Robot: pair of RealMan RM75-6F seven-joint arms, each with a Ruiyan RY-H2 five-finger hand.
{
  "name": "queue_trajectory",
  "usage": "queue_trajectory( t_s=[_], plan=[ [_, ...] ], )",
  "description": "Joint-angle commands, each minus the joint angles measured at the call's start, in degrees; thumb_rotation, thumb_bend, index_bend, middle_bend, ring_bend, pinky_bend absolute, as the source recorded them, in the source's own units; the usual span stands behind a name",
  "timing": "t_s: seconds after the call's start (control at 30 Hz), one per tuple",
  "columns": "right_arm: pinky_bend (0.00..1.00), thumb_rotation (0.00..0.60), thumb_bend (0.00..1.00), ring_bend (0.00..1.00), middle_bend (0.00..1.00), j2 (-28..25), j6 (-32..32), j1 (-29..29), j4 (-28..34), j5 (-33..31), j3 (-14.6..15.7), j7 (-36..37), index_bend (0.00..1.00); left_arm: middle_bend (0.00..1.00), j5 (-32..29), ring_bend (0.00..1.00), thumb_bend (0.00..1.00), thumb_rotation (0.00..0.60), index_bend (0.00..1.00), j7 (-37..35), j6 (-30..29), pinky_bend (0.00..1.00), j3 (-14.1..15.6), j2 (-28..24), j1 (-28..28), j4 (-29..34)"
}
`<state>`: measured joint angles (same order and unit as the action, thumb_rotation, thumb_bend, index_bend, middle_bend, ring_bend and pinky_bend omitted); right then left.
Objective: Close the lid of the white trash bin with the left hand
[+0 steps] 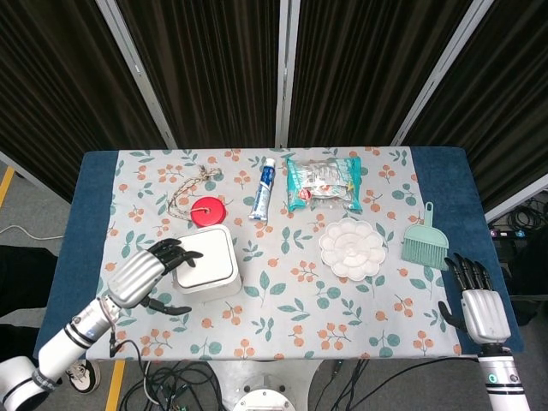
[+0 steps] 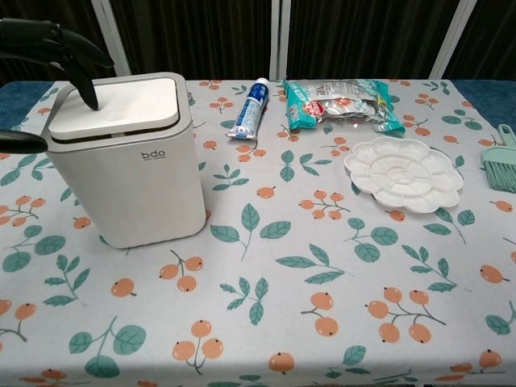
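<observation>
The white trash bin (image 1: pixel 208 264) (image 2: pixel 125 173) stands at the table's left, its lid (image 2: pixel 119 103) lying flat and closed. My left hand (image 1: pixel 150 272) (image 2: pixel 50 50) reaches over the bin's left side, fingers spread, with fingertips (image 2: pixel 90 101) touching the lid's top; the thumb (image 2: pixel 20 141) lies apart beside the bin's left wall. It holds nothing. My right hand (image 1: pixel 476 299) rests at the table's right front edge, fingers apart, holding nothing, far from the bin.
Behind the bin lie a red disc (image 1: pixel 207 211) and a cord (image 1: pixel 184 193). A toothpaste tube (image 1: pixel 263 190), a snack packet (image 1: pixel 324 182), a white flower-shaped palette (image 1: pixel 351 248) and a green brush (image 1: pixel 425 243) sit further right.
</observation>
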<state>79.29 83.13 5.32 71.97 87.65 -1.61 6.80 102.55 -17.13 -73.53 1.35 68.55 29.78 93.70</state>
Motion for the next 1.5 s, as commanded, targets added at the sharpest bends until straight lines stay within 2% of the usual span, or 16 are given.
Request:
queue_trajectory(
  t_s=[0.03, 0.3, 0.63, 0.77, 0.87, 0.97, 1.13, 1.3, 1.5],
  plan=[
    [0.0, 0.6, 0.26, 0.0, 0.0, 0.0, -0.1, 0.1, 0.0, 0.0, 0.0, 0.0, 0.0, 0.36, 0.3, 0.26, 0.09, 0.336, 0.19, 1.1, -0.2, 0.18, 0.3, 0.6, -0.1, -0.3],
    [0.0, 0.6, 0.26, 0.0, 0.0, 0.0, 0.0, 0.1, 0.1, 0.1, 0.0, 0.0, 0.0, 0.36, 1.1, 0.26, 0.09, 0.359, 0.19, 6.4, -0.2, 0.18, 0.6, 1.9, -0.1, -1.8],
    [0.0, 0.6, 0.26, 0.0, 0.0, 0.0, -0.1, 0.1, -0.1, 0.0, 0.0, 0.2, 0.0, 0.36, 0.8, 0.26, 0.09, 0.384, 0.19, 9.0, 1.4, 0.18, 1.3, 2.2, 0.3, -1.8],
    [0.0, 0.6, 0.26, 0.0, 0.0, 0.0, 0.0, 0.1, -0.1, 0.0, -0.1, 0.3, 0.0, 0.36, 0.9, 0.26, 0.09, 0.385, 0.19, 8.9, -0.9, 0.18, 0.6, 2.4, -0.1, -1.8],
    [0.0, 0.6, 0.26, 0.0, 0.0, 0.0, 0.0, 0.1, -0.1, 0.0, -0.1, 0.3, 0.0, 0.35, 1.0, 0.25, 0.09, 0.388, 0.19, 9.1, -4.7, 0.18, -0.9, 2.6, -1.0, -2.5],
    [0.0, 0.6, 0.26, 0.0, 0.0, 0.0, 0.0, 0.0, -0.1, 0.0, -0.1, 0.4, 0.0, 0.33, -0.3, 0.23, 0.08, 0.388, 0.19, 9.2, -9.3, 0.18, -2.8, 2.3, -2.7, -2.8],
    [0.0, 0.6, 0.26, 0.0, 0.0, -0.1, 0.2, 0.0, 0.1, 0.1, -0.1, 0.5, 0.0, 0.32, -3.7, 0.22, 0.08, 0.401, 0.19, 11.5, -14.1, 0.18, -3.6, 0.9, -6.7, -3.1],
    [0.0, 0.6, 0.26, 0.0, 0.0, -0.7, 1.0, -0.1, 0.6, 0.3, -0.3, 1.0, 0.0, 0.28, -10.3, 0.2, 0.08, 0.4, 0.19, 14.0, -16.9, 0.16, -1.4, 1.7, -14.0, -7.8],
    [0.0, 0.6, 0.25, 0.0, 0.0, -1.0, 1.3, -0.3, 0.8, 0.5, -0.2, 1.4, 0.0, 0.23, -15.3, 0.15, 0.09, 0.402, 0.19, 15.8, -17.6, 0.14, 1.8, 5.3, -21.1, -15.1]
  ],
)
